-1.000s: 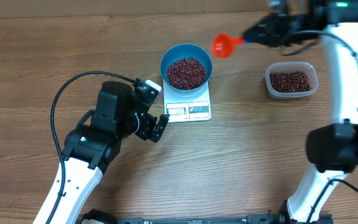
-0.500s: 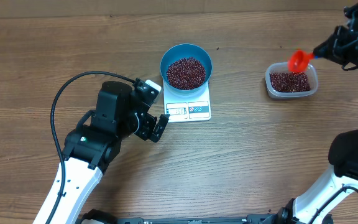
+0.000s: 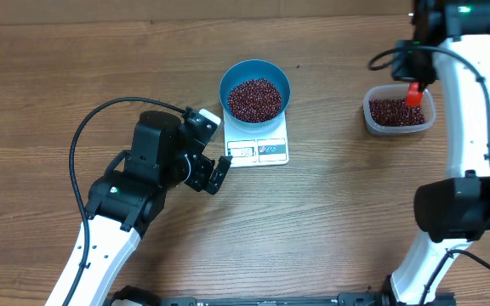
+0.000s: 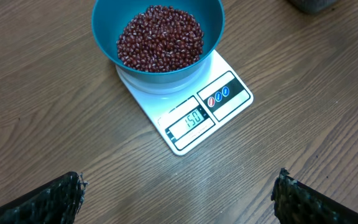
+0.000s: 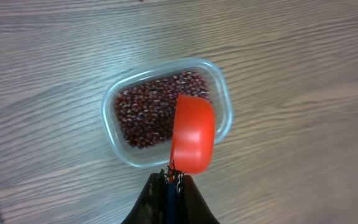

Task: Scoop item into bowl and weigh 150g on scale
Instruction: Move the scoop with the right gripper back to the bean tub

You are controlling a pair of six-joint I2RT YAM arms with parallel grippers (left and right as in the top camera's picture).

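Wood table (image 3: 339,204): bowl (image 4: 104,28) of beans (image 3: 254,99) on scale (image 3: 258,150), near spread left jaws; right jaws clench scoop (image 5: 192,134) above tub (image 5: 109,121).

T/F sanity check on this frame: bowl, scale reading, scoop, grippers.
1. The bowl sits on the scale. True.
2. The display reads 150. True.
3. The scoop hangs over the bowl. False: it is over the tub of beans.
4. The left gripper holds the scoop. False: it is open and empty; the right gripper is shut on the scoop's handle.
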